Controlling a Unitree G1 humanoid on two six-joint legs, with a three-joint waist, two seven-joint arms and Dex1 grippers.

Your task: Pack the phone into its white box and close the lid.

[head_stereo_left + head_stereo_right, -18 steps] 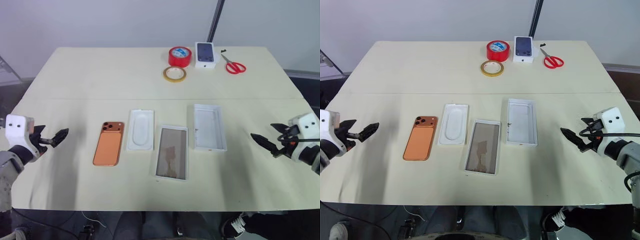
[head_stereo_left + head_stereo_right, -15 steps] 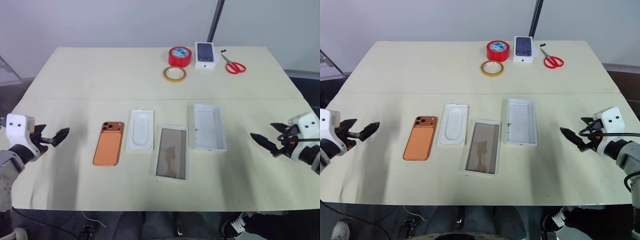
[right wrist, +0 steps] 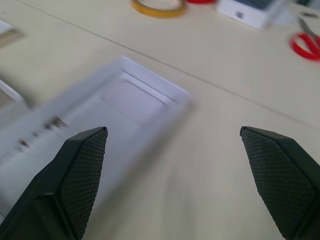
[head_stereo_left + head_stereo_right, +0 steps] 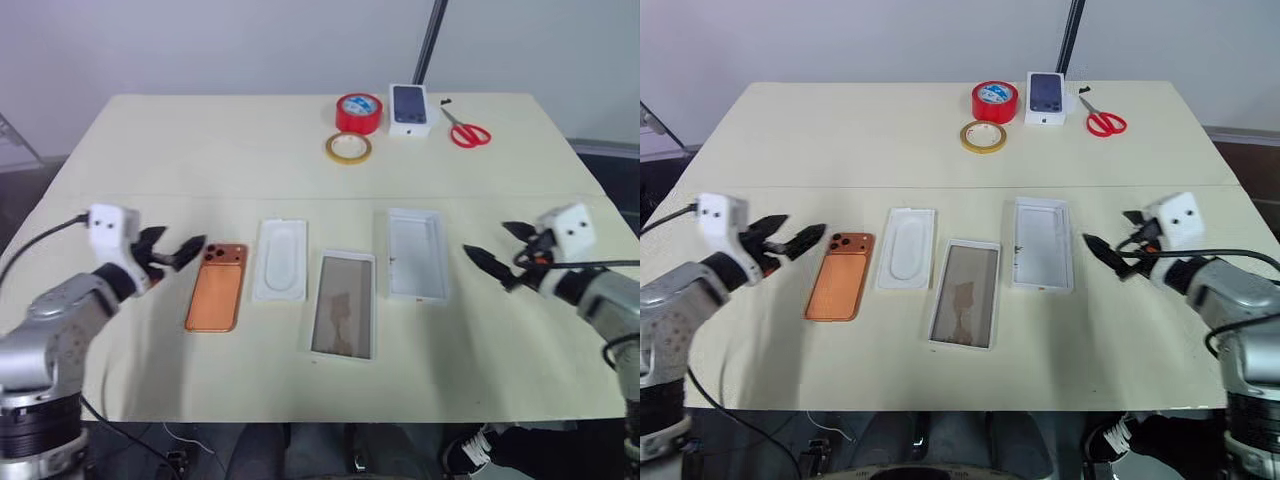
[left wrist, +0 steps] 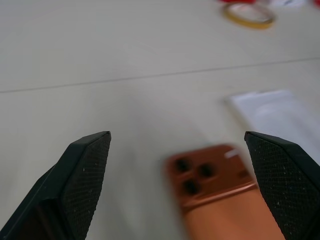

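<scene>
Left gripper (image 4: 178,253) spread wide and empty, just beside the orange phone (image 4: 217,286), lying camera-side up. Right gripper (image 4: 492,266) likewise agape, near the white lid (image 4: 418,254). Between them, the white box (image 4: 344,305), open on the table (image 4: 200,150).

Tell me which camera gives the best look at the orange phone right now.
The left eye view: the phone lies whole and sharp, camera lenses up, on the table beside the white insert. The right eye view matches it. The left wrist view shows just its blurred lens end between the open left gripper fingers.
</scene>
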